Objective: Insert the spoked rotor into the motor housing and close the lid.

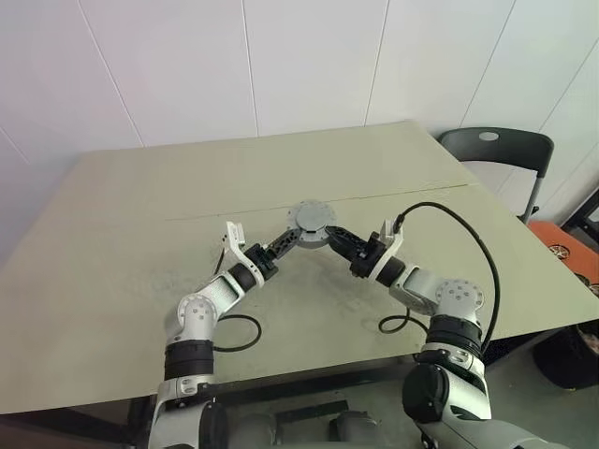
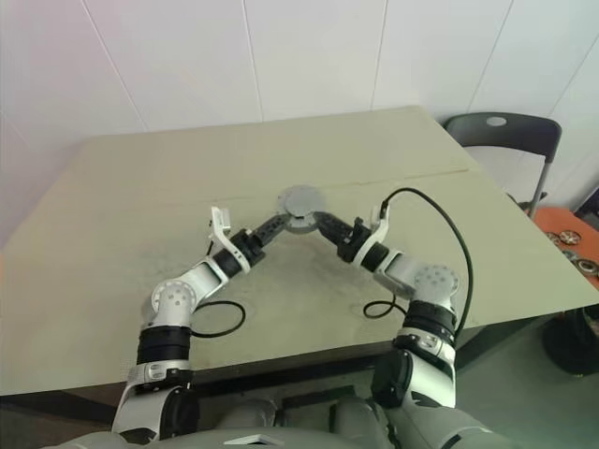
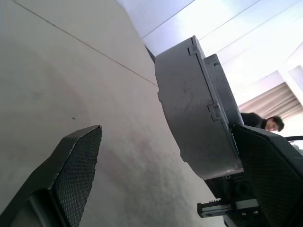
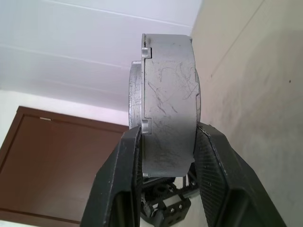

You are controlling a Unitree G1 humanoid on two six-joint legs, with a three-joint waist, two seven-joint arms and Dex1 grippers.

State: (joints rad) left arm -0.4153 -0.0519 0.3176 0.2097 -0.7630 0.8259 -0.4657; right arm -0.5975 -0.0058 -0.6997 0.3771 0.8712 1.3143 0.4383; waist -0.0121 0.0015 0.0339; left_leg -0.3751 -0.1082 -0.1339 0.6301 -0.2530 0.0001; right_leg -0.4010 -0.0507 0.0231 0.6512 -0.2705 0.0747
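Housing (image 4: 168,109) interior hidden, lid (image 4: 135,99) edge-on

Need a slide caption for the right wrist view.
Right gripper clamps round silver-grey metal motor housing edge-on between both black fingers, beige table beside.

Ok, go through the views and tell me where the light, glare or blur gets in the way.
Left eye view: even, soft light, only faint shadow under the motor housing. Left wrist view: bright wall behind washes out; the near finger of the left tool is soft, a person in the background blurred. Right wrist view: the right tool clamps the housing, scratches crisp, white wall overexposed.
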